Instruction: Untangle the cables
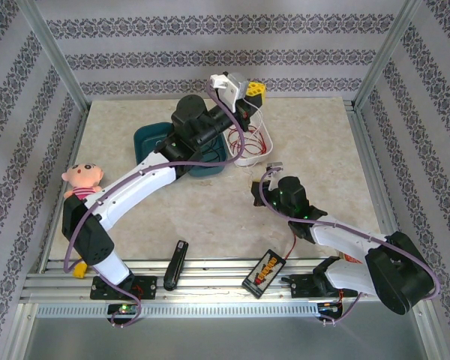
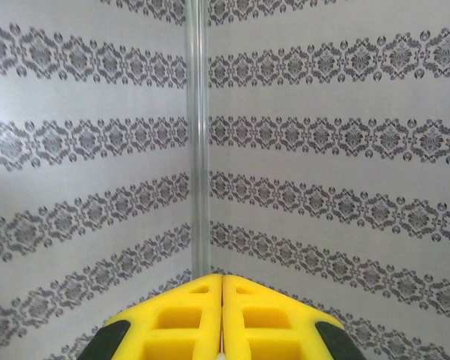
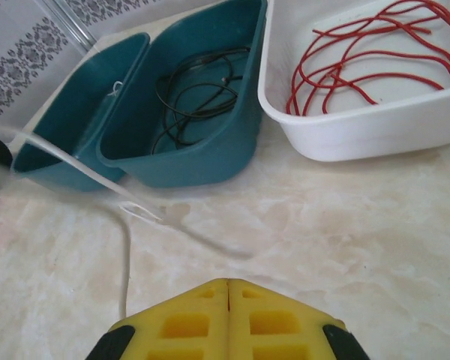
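Jaws of right gripper [image 3: 229, 289] pressed together, nothing seen between them; just left, white cable [image 3: 124, 262] runs straight ahead, then bends left (thin, blurred). Farther ahead: black cable [image 3: 195, 97] coiled in teal bin [image 3: 180, 169], red cable [image 3: 360, 67] in white tub [image 3: 360, 135]. Also left gripper [image 2: 223, 281] is closed.

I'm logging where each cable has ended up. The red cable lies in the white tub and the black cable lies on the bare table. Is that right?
Not quite. The black cable is not on the bare table. It lies coiled inside the teal bin next to the white tub, as the right wrist view shows. The red cable does lie in the white tub.
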You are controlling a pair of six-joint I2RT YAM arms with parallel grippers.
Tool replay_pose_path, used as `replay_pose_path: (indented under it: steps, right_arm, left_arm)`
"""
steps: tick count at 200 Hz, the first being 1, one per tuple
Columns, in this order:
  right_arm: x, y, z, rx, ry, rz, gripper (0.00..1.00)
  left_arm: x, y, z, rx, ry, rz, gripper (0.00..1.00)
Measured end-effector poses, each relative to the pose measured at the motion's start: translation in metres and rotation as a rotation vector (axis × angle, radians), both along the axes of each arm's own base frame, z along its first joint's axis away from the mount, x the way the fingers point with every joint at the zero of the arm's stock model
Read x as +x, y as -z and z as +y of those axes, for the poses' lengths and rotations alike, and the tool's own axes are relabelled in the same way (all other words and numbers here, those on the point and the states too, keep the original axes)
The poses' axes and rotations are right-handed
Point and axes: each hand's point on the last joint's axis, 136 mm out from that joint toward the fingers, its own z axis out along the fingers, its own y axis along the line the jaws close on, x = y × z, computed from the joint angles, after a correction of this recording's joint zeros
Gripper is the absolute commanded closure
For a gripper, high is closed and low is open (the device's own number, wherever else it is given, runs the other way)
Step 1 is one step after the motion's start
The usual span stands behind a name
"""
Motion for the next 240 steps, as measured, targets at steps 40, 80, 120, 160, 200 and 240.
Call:
replay_pose_path:
  steps: [40, 80, 120, 160, 200, 240]
  right_arm:
    - [-0.003, 0.020, -0.005, -0.035, 0.016, 0.048, 1.00]
    - [-0.003, 0.028, -0.012, -0.062, 0.048, 0.064, 1.00]
    - [-0.006, 0.028, -0.018, -0.066, 0.073, 0.077, 1.00]
    - [-0.011, 0.017, -0.024, -0.066, 0.085, 0.071, 0.99]
    - [-0.009, 0.004, -0.025, -0.066, 0.096, 0.061, 0.96]
    - [-0.010, -0.006, -0.027, -0.063, 0.100, 0.053, 0.93]
  left_arm:
    - [0.006, -0.039, 0.021, -0.024, -0.062, -0.058, 1.00]
    - [0.020, -0.052, 0.055, -0.012, -0.156, -0.064, 1.00]
    - [0.032, -0.050, 0.117, 0.000, -0.298, -0.035, 1.00]
    - [0.047, -0.018, 0.191, 0.028, -0.481, 0.038, 1.00]
    - [0.067, 0.029, 0.239, 0.053, -0.613, 0.148, 1.00]
    - [0.087, 0.085, 0.272, 0.089, -0.730, 0.268, 1.00]
